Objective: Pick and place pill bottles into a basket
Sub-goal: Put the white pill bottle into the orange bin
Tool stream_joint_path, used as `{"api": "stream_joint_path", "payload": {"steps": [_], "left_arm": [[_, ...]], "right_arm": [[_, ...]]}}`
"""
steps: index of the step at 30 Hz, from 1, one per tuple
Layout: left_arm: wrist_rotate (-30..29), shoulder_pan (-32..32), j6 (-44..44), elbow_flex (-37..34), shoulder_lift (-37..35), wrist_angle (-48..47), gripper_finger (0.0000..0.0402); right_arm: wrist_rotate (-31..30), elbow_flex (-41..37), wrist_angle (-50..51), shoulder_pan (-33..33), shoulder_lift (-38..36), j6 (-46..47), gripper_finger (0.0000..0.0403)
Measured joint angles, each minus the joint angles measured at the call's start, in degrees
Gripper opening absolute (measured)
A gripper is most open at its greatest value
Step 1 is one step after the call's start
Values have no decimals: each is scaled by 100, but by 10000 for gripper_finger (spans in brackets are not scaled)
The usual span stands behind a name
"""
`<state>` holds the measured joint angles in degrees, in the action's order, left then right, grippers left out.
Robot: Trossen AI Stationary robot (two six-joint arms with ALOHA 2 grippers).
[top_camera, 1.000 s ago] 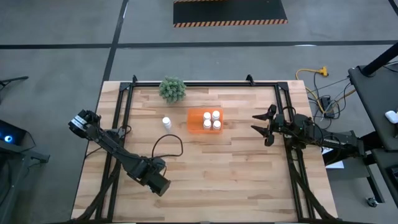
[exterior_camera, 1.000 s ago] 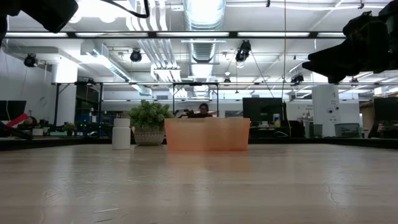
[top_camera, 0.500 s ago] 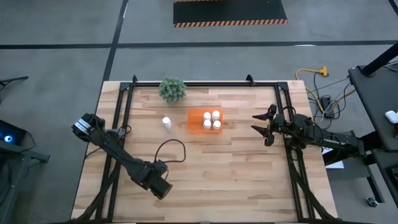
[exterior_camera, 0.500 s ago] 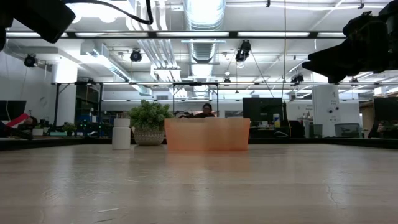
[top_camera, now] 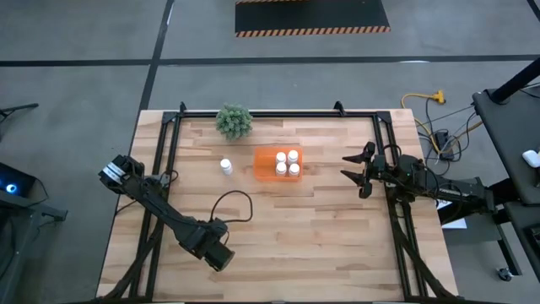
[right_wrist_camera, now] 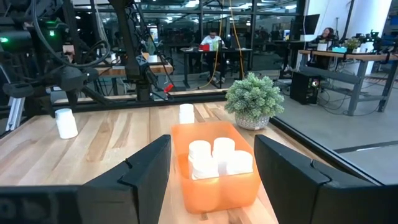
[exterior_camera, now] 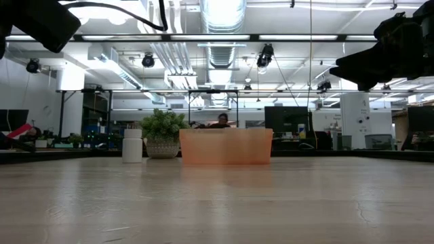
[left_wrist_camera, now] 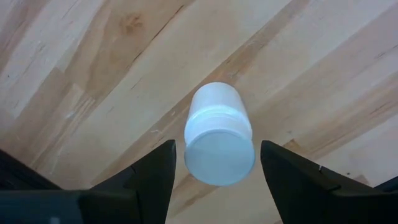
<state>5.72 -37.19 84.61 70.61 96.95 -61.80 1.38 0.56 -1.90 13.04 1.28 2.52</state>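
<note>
In the left wrist view a white pill bottle (left_wrist_camera: pixel 214 109) stands upright on the wooden table, seen from above. My left gripper (left_wrist_camera: pixel 217 149) points down over it, open, one finger on each side of the cap with a gap on both sides. The high view hides this bottle under my left gripper (top_camera: pixel 218 253). The orange basket (top_camera: pixel 263 164) sits at the table's middle with several white bottles (top_camera: pixel 288 162) standing in it. Another bottle (top_camera: pixel 226 166) stands on the table left of the basket. My right gripper (top_camera: pixel 354 173) waits open and level at the right, facing the basket (right_wrist_camera: pixel 214 186).
A green plant (top_camera: pixel 234 121) stands at the far edge, behind the lone bottle. Black frame rails (top_camera: pixel 164 160) run along the table's left, right and far sides. A black cable (top_camera: pixel 232 203) loops over the wood beside my left arm.
My left gripper has sunk a little toward the bottle below it, still pointing down. The bottles, the basket and my right arm have kept still.
</note>
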Motion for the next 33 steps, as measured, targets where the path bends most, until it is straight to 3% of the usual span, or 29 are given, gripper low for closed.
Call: {"api": "stream_joint_path", "payload": {"steps": [22,33], "left_arm": [[28,-7,-114,-22,0,-13,214],[129,-7,-297,-22,0,-15,139]], "right_arm": [[-2,-2,-2,0,0,0,219],[-1,0,0,0,2,0,219]]}}
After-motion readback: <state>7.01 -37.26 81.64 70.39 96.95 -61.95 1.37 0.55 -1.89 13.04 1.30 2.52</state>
